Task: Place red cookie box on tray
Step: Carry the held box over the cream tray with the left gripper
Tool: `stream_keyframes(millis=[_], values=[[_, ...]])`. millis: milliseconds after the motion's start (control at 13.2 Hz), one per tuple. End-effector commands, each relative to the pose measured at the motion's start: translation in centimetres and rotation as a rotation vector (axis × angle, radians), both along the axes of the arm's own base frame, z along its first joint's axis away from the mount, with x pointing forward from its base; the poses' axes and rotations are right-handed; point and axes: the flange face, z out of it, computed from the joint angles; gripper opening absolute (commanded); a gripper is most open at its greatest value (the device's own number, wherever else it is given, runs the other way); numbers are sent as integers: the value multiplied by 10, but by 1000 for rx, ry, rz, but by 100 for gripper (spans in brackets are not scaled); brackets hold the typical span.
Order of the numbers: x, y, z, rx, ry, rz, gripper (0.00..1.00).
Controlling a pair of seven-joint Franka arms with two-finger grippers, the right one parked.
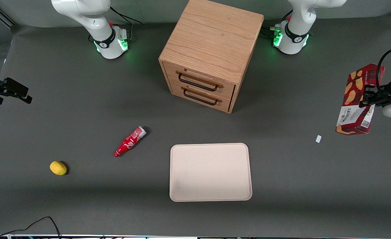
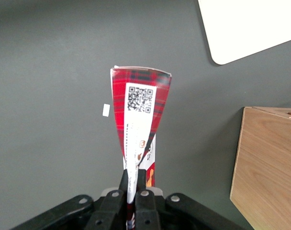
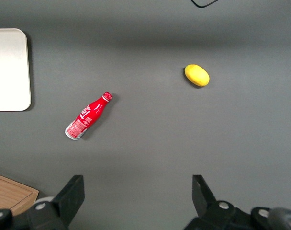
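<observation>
The slim, dark-red tartan cardboard cookie box [image 1: 358,99] has been lifted clear of the grey matte table [image 1: 82,109] and is carried in the air at the working arm's end, so the pick-up part of the task is judged complete. What is left is the carry to the tray, the lowering and the release. The large, flat, pale beige tray [image 1: 210,172], with rounded corners and a low rim, is seen lying bare and well apart from the box, at roughly eight o'clock from it in the front view.

The left arm's black two-finger gripper [image 1: 369,97] is pressed against the two broad faces of the carton, which is pinched near its middle. In the wrist view the narrow edge of the box [image 2: 138,124] is seen running away from the fingers [image 2: 122,184], with a white label patch and a square code printed on it. Golden biscuit pictures and white lettering are shown on the broad face.

A light oak-grain wooden cabinet [image 1: 208,53] with two black-handled drawers stands at twelve o'clock from the tray. A small glossy red bottle [image 1: 129,141] lies on its side at ten o'clock from the tray, and a smooth yellow lemon-shaped object [image 1: 58,168] lies toward the parked arm's end. A tiny white scrap [image 1: 318,138] rests on the table near the box.
</observation>
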Motion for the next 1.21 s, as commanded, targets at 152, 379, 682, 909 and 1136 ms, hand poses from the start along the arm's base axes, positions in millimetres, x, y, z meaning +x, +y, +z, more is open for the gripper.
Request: stream_keyframes(millis=[152, 379, 682, 909, 1136], values=[[22, -90, -11, 22, 15, 107, 0], [55, -183, -29, -5, -10, 223, 0], [83, -283, -106, -25, -89, 345, 0], [99, -336, -178, 3, -186, 364, 0], [118, -346, -247, 9, -244, 350, 0]])
